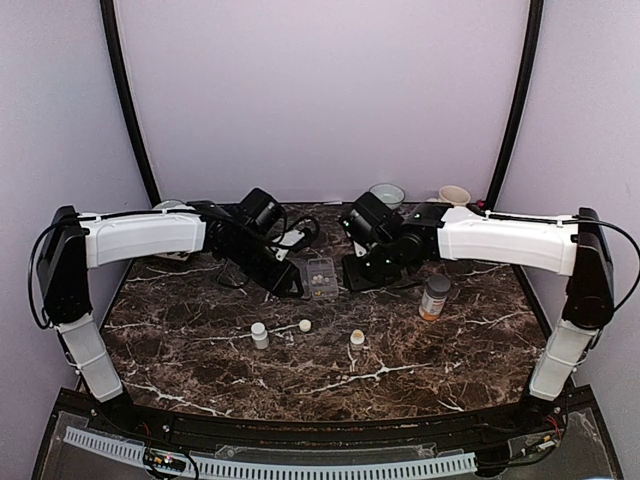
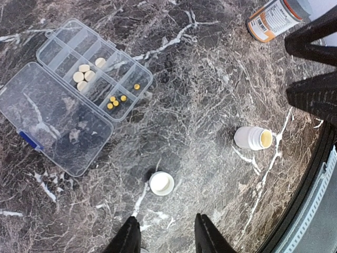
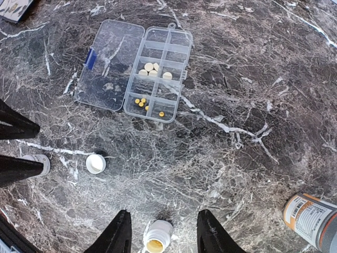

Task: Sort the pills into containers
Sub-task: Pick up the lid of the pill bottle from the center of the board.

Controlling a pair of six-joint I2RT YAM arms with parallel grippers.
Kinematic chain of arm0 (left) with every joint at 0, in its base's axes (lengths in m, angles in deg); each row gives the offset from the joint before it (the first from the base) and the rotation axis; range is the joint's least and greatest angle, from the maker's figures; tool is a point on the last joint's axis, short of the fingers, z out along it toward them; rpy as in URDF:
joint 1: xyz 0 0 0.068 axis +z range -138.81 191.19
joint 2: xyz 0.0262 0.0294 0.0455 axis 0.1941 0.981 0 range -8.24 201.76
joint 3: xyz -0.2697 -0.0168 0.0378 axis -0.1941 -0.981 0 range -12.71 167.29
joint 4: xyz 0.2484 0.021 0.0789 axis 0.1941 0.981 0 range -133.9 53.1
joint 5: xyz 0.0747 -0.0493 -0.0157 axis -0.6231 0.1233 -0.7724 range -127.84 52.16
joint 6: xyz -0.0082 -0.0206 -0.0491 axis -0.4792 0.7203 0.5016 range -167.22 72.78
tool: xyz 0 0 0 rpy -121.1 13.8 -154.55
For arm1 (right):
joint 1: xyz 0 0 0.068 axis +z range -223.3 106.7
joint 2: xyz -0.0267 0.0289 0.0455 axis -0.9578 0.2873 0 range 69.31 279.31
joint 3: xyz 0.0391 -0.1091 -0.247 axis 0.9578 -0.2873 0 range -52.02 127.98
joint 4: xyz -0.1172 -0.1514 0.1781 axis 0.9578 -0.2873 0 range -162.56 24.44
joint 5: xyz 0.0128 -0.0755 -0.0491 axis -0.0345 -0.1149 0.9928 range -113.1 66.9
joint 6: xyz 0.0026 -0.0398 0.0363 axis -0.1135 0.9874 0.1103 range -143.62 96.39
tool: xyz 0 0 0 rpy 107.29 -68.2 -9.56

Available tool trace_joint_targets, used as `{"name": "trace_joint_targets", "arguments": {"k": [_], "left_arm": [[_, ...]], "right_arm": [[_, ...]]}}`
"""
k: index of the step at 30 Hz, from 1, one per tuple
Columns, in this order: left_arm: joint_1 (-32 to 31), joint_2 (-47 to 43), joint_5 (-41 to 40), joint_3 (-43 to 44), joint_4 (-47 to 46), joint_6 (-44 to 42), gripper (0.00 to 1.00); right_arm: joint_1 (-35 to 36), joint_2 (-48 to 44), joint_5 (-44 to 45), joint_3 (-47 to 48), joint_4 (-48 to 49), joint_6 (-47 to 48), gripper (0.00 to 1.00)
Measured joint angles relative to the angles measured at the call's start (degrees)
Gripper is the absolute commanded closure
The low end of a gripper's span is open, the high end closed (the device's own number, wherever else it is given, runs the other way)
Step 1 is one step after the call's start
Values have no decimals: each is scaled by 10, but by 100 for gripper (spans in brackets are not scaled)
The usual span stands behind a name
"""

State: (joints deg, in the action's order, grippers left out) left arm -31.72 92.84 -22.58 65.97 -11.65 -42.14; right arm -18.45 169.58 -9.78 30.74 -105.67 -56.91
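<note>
The clear pill box (image 2: 105, 51) lies open on the marble, its lid (image 2: 52, 118) folded flat beside the compartments. Several cream-white pills (image 2: 83, 75) sit in middle compartments, and several small yellow pills (image 2: 117, 100) in a neighbouring one. The box (image 3: 162, 52) and the cream pills (image 3: 152, 69) also show in the right wrist view. My left gripper (image 2: 166, 238) hovers open over bare marble, with nothing between its fingers. Also open, my right gripper (image 3: 164, 216) hangs above an uncapped white bottle (image 3: 158, 236) that stands on the table, ungripped. In the top view both grippers (image 1: 287, 276) (image 1: 358, 270) flank the box (image 1: 320, 277).
A loose white cap (image 2: 161, 183) lies near the left fingers. A capped white bottle (image 1: 260, 335) stands at front left and the uncapped one (image 1: 357, 338) at front centre. An orange bottle (image 1: 434, 297) with a grey cap stands to the right. Two bowls (image 1: 387, 194) (image 1: 454, 195) sit at the back.
</note>
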Motion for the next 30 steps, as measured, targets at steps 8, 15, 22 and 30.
{"name": "trace_joint_targets", "arguments": {"k": [8, 15, 22, 30], "left_arm": [[-28, 43, -10, 16, 21, 1, 65], [-39, 66, -29, 29, 35, 8, 67], [-43, 85, -40, 36, 42, 15, 72], [-43, 112, -40, 37, 41, 18, 73]], "right_arm": [[-9, 0, 0, -3, 3, 0, 56], [-14, -5, -1, -6, 3, 0, 56], [-17, -10, -1, -14, 10, 0, 56], [-18, -35, 0, -24, 10, 0, 56]]}}
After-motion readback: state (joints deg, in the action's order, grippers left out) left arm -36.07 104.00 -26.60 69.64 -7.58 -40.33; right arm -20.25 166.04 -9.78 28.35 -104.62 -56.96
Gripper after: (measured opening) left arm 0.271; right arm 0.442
